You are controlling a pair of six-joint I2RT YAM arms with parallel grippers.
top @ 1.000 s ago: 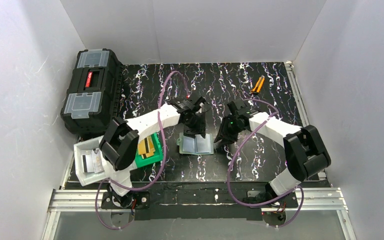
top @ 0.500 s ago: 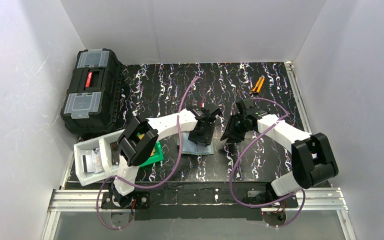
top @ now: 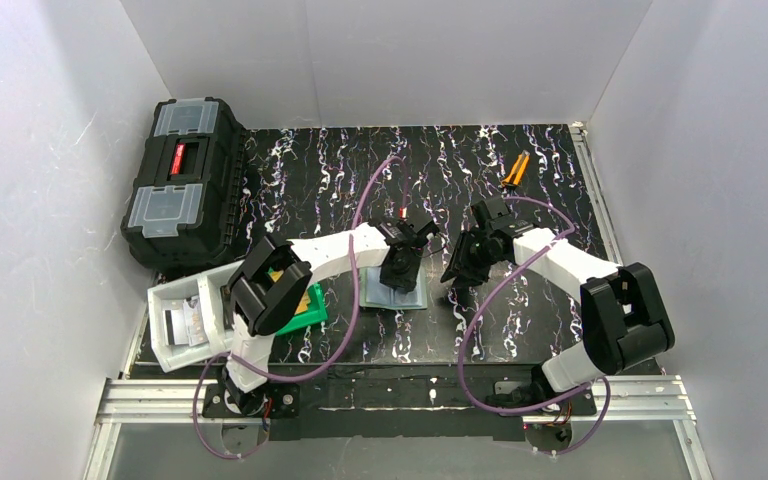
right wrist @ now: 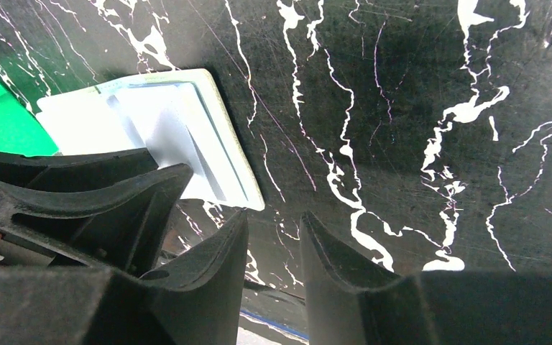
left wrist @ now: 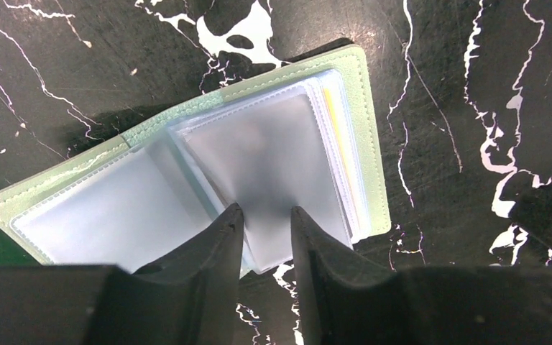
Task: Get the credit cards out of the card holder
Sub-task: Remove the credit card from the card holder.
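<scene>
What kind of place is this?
Probably a robotics lab test cell: plain white walls box in a black marbled table, with two robot arms by an aluminium rail and a black toolbox.

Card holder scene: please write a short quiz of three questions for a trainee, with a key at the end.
1. True or false: the card holder lies closed on the table.
2. Short answer: what does the right gripper hold between its jaws?
3. Choose one: which gripper is directly above the card holder's clear sleeves? A) the left gripper B) the right gripper C) neither

Key: 1 false, it lies open; 2 nothing; 3 A.
</scene>
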